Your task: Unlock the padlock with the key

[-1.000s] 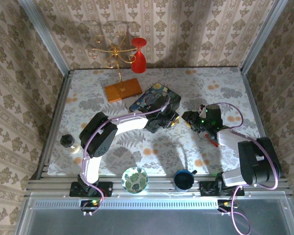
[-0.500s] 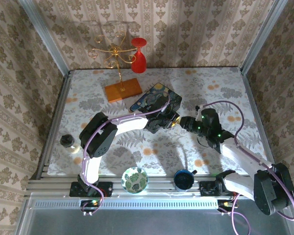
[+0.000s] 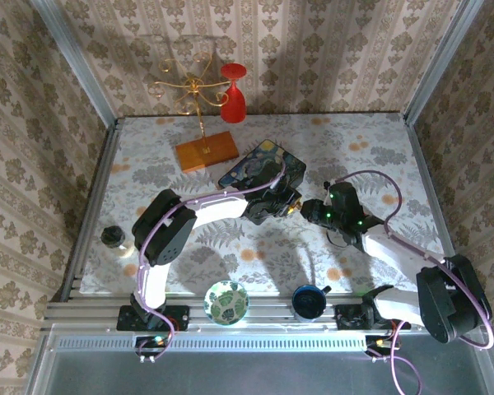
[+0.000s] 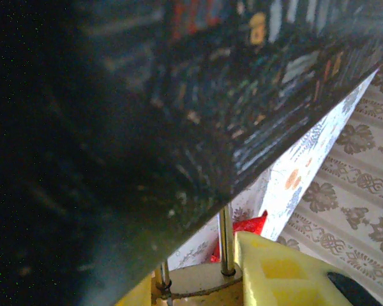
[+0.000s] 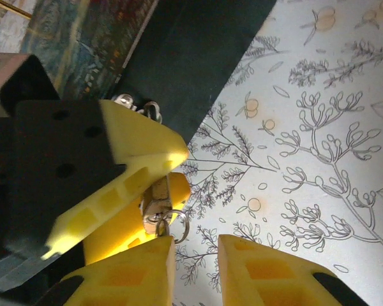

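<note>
Padlock (image 4: 201,280) near the middle of the table (image 3: 379,140), just off the near right corner of the painted blue box (image 3: 262,164). Its pale brassy body is pinched between the yellow fingers (image 4: 277,271) of the left gripper (image 3: 286,203), and its two silvery shackle legs run up toward the dark side of the box, which looms close over the left wrist view.

The right gripper (image 5: 196,241) reaches in from the right side of the table, and in the top view its tip is just beside the left one. In the right wrist view its two yellow fingers stand a little apart, with the leaf-patterned tabletop showing through the gap. Just beyond their tips, the metal of the lock sits clamped in the other arm's yellow fingers, and a small wire ring (image 5: 179,224) hangs from it at the tip of one right finger. Whether ring and finger touch I cannot tell, and the key itself is too small to make out.

At the far edge stand a wooden block (image 3: 207,152) carrying a gold wire stand (image 3: 193,82) and a red glass (image 3: 233,95). A patterned bowl (image 3: 226,301) and a dark blue mug (image 3: 310,303) sit at the near edge, and a small dark jar (image 3: 114,239) sits at the left edge
</note>
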Motion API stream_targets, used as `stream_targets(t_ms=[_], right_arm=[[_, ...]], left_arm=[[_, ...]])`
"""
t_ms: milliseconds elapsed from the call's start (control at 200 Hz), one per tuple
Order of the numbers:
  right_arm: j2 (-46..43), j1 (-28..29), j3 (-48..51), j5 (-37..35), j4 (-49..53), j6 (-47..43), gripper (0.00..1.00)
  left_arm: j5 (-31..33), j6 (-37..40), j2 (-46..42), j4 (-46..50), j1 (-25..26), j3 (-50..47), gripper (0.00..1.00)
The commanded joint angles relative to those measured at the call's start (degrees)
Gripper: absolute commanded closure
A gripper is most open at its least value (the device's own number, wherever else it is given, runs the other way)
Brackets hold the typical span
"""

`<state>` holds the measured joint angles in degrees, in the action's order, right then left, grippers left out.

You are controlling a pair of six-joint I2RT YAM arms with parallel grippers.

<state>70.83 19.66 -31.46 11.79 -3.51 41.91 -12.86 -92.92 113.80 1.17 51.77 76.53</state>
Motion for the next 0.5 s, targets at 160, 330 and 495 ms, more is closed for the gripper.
stream_targets(t_ms=[160, 330, 495], right_arm=[[3.31, 0.29, -1.58, 3.75, -5.65, 5.08, 0.78], [1.55, 0.12, -1.50, 2.98, -4.92, 5.16, 0.78], [-0.88, -0.15, -1.50, 0.78, -2.12, 5.20, 0.77]], left_arm=[[-4.54, -1.65, -0.96, -0.02, 0.41, -1.30, 1.00], [-4.63, -1.76, -0.86, -0.11, 0.33, -1.38, 1.00], [-4.61, -1.74, -0.86, -0.18, 0.27, -1.30, 1.00]])
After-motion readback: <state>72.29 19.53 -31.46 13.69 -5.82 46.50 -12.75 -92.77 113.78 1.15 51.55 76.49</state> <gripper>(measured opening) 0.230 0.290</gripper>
